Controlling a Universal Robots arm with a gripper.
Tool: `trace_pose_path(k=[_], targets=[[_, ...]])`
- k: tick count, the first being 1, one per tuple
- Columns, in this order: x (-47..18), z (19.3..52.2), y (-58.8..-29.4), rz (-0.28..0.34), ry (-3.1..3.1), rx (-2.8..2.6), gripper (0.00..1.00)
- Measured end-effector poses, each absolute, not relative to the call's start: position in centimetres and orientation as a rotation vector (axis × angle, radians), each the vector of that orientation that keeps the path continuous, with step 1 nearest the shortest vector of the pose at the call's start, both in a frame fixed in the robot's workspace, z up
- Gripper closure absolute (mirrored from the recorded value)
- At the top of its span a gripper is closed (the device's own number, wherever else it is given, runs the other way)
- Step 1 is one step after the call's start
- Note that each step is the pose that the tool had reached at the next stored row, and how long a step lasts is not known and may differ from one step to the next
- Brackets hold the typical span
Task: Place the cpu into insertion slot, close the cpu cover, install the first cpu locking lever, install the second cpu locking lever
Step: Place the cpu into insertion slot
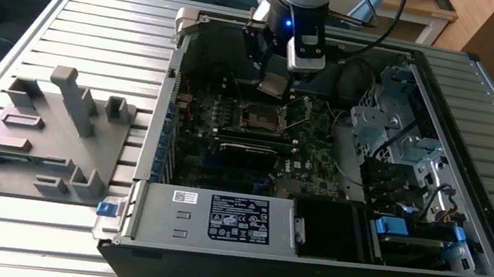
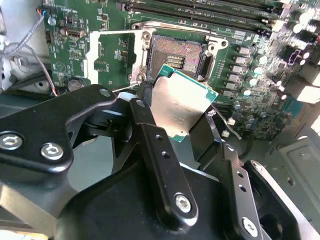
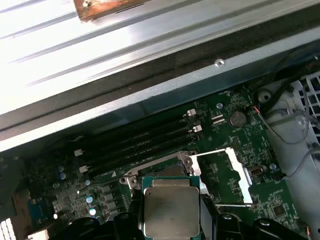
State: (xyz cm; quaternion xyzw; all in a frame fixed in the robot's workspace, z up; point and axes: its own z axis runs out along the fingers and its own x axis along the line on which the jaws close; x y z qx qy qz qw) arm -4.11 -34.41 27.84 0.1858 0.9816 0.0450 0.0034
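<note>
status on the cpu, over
Gripper shut on cpu, held just off the slot, not seated. Cover open beside slot. Nothing between cpu and slot.

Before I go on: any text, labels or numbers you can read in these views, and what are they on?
The large white label on the silver box: print too small to read.
The small white sticker beside it: too small to read.
White markings on the green board: too small to read.
The cpu, gripped in the end effector: no readable mark on its metal top.
</note>
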Motion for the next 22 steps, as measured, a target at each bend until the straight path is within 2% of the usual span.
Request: trace_pose_path(k=[22], targets=[[-4.11, 27.45, -34.41, 0.137, 2.926, 1.074, 0.46]])
